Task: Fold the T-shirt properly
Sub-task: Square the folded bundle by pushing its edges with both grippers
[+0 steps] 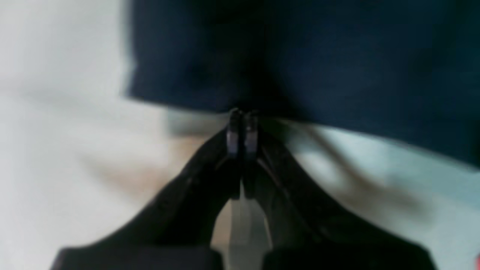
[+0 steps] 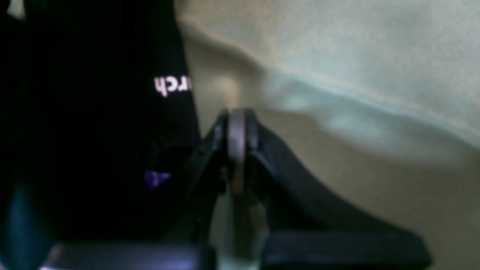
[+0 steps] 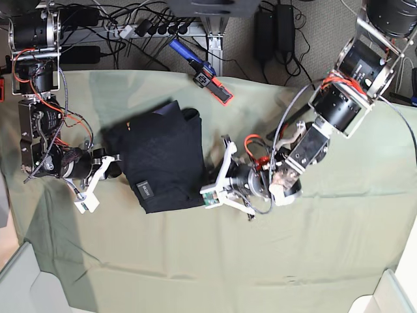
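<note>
A: Start w/ what's nearest the lens?

B: Left wrist view: left gripper (image 1: 242,116), black, jaws pressed together w/ nothing between them. Tips sit right at the edge of the T-shirt (image 1: 300,56), a dark blur filling the top of that view. Pale green cloth (image 1: 67,131) underneath.

A: And the other arm?

B: Right wrist view: right gripper (image 2: 236,116), jaws also together, empty. It sits over the cloth, just beside the shirt's edge; whether it touches, can't tell. A bit of white lettering (image 2: 172,85) shows on the black fabric, readable as "rch".

A: Where's the shirt overall?

B: Base view, from above: it lies folded into a compact rough rectangle, left of centre on the cloth-covered table, between the two grippers. Small square label (image 3: 145,190) near its lower left corner.

A: Beyond the table?

B: A blue-and-orange tool (image 3: 201,70) at the far edge, then a tangle of black cables (image 3: 156,26) on the floor.
</note>
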{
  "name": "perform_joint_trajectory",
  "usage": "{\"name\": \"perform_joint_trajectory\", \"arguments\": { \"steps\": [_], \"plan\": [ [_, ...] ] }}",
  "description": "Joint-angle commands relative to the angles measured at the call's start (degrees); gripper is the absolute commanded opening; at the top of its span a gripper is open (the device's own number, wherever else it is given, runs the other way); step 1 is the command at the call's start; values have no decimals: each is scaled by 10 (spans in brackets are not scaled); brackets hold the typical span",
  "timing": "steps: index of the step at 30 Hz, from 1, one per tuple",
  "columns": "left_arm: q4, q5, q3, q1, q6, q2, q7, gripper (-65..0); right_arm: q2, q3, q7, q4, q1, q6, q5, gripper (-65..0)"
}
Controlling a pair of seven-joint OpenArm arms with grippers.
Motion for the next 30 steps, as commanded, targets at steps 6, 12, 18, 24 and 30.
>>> {"name": "perform_joint_trajectory", "arguments": {
  "steps": [6,12,18,24,30],
  "plan": [
    [-41,16,-3,-54,-13,-5,-3,-650,6,1,-35,10,-17,45,48,-650],
    [-43,16,-3,-57,-12,-5,-7,-650,5,1,-49,28,-37,45,68,-650],
    [-43,16,-3,-57,-12,-6,-2,-650,5,1,-64,57,-57,45,93,-650],
    [-43,2,-3,-57,-12,-7,25,-650,5,1,-66,101,-77,45,98,-650],
    [-7,-55,-3,-59,-12,-21,63,-650,5,3,-75,133,-82,45,97,-650]
  ]
}}
